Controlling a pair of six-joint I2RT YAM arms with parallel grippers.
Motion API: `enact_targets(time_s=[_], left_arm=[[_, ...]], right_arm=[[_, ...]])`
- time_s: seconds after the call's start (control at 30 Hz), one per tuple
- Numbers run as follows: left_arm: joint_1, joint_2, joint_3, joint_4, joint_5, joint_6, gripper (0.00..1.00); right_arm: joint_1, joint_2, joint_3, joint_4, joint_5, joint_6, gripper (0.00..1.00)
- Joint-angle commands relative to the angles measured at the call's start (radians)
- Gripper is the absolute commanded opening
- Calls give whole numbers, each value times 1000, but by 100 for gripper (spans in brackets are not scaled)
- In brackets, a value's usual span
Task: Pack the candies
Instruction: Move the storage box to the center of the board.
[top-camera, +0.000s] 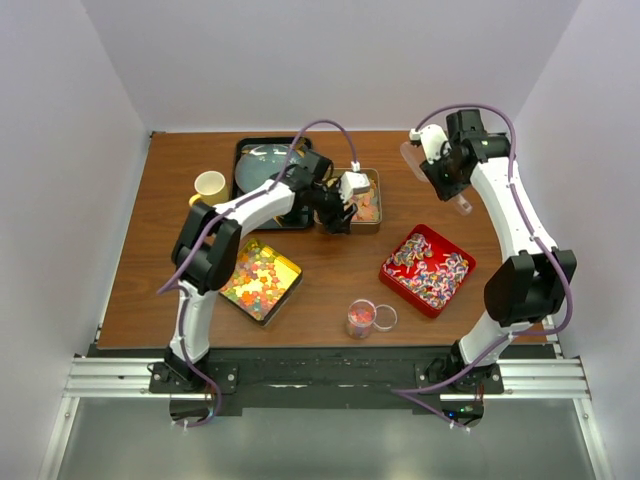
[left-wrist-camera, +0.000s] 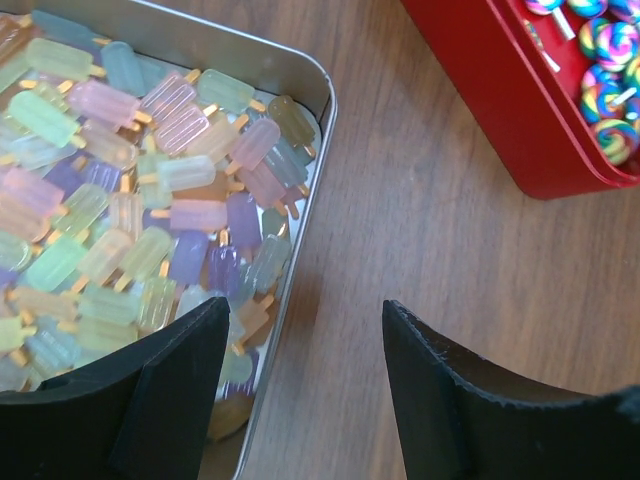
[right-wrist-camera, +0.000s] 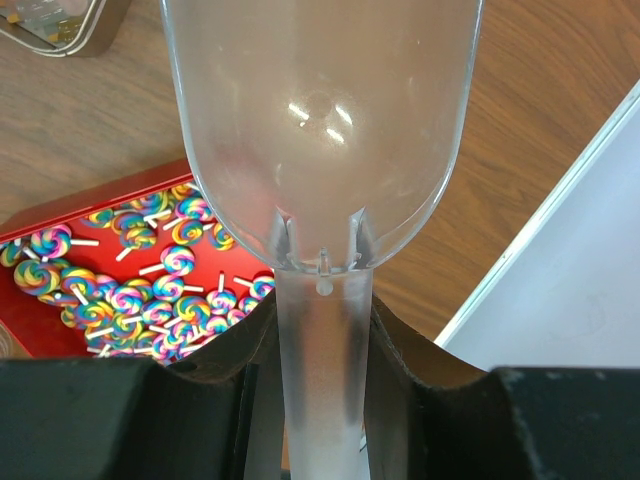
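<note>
The left end effector (left-wrist-camera: 305, 322) is held open with nothing between its fingers, poised over the near rim of a silver tin (left-wrist-camera: 320, 110) on the desk (top-camera: 330, 270). The tin is filled with pastel candies (left-wrist-camera: 150, 200) shaped like ice lollies. The right end effector (right-wrist-camera: 320, 345) is closed on the handle of a clear plastic scoop (right-wrist-camera: 320, 120), which is raised above the desk beside a red tray (left-wrist-camera: 490, 100) of swirl lollipops (right-wrist-camera: 130, 300). Bright candies (top-camera: 258, 278) are seen in a gold tin (top-camera: 287, 296), and a small clear jar (top-camera: 360, 318) stands between the arms.
</note>
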Motion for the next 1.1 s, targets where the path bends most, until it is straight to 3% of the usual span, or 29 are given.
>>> enact_targets(time_s=[0.0, 0.2, 0.33, 0.63, 1.07], left_arm=[[-27, 32, 55, 24, -47, 24, 67], [-37, 34, 46, -28, -12, 116, 49], [-47, -15, -3, -97, 86, 205, 40], [-113, -133, -169, -237, 128, 328, 37], [-119, -204, -315, -150, 218, 173, 43]], right_arm=[[-12, -51, -11, 6, -29, 15, 0], [-15, -39, -2, 9, -29, 18, 0], [-15, -33, 4, 9, -50, 15, 0], [-15, 19, 55, 1, -94, 27, 0], [-15, 30, 56, -33, -150, 12, 0]])
